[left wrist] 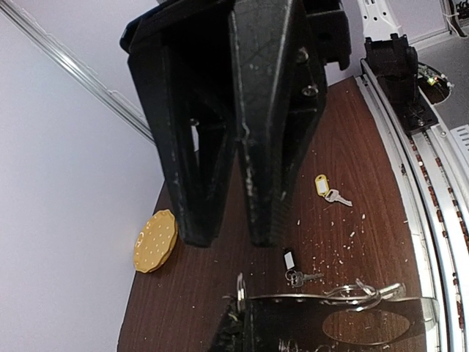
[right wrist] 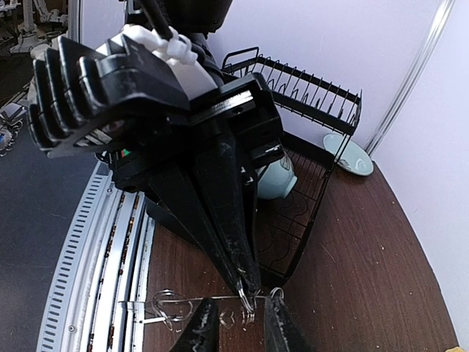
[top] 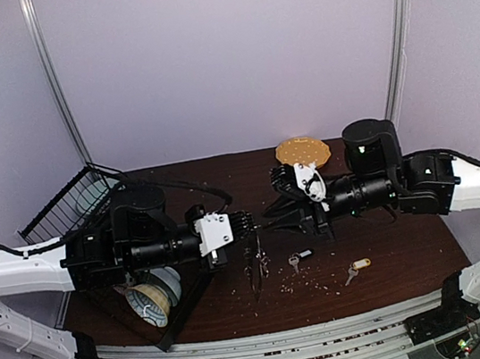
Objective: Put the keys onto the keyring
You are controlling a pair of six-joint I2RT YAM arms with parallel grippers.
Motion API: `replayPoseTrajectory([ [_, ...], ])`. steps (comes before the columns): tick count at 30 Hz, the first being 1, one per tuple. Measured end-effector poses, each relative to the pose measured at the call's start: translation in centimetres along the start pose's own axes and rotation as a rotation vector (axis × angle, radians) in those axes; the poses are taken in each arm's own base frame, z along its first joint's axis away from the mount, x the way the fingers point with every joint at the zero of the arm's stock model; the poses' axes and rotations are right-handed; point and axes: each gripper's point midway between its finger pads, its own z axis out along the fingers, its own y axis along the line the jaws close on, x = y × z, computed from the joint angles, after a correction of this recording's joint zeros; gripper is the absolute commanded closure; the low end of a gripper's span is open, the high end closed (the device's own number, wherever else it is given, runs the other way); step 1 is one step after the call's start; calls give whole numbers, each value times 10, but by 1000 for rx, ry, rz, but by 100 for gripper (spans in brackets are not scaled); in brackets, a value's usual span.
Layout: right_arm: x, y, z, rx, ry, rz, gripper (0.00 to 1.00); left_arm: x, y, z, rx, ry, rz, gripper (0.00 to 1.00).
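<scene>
The keyring (top: 257, 265) hangs as thin silver wire between the two grippers, above the table. My left gripper (top: 245, 224) is shut on its coil (right wrist: 249, 302). It shows in its own view (left wrist: 245, 312) at the bottom, with the wire (left wrist: 352, 295) running to the right. My right gripper (top: 270, 217) is open, its fingers (right wrist: 201, 330) standing on either side of the coil, apart from it. The key with the black-and-white tag (top: 299, 258) (left wrist: 297, 273) and the key with the yellow tag (top: 357, 268) (left wrist: 330, 192) lie loose on the table.
A yellow-tan dotted disc (top: 302, 150) (left wrist: 155, 240) lies at the back. A black wire dish rack (top: 71, 200) (right wrist: 308, 110) with a pale cup (right wrist: 275, 180) and a plate (right wrist: 348, 154) stands at the left. Crumbs are scattered over the brown table (top: 396, 255).
</scene>
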Motion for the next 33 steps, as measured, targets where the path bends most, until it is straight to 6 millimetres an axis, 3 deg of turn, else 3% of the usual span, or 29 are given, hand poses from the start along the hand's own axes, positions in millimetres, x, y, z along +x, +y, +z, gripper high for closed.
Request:
replayPoseTrajectory([
  [4, 9, 0, 9, -9, 27, 10, 77, -1, -1, 0, 9, -7, -4, 100],
  [14, 22, 0, 17, -14, 68, 22, 100, -4, -5, 0, 31, -23, -19, 100],
  [19, 22, -1, 17, -12, 68, 13, 100, -5, -5, -1, 30, -24, -37, 100],
  [22, 21, 0, 17, -15, 65, 13, 100, -5, -4, -1, 29, -25, -45, 65],
  [24, 17, 3, 14, -29, 50, 15, 100, -9, -2, -4, 16, -42, -38, 53],
  [27, 7, 10, 3, -69, -5, 13, 100, -20, 5, -18, -22, -107, -40, 48],
  [33, -35, 29, -30, -162, -180, -16, 100, -36, 9, -37, -58, -219, -39, 51],
])
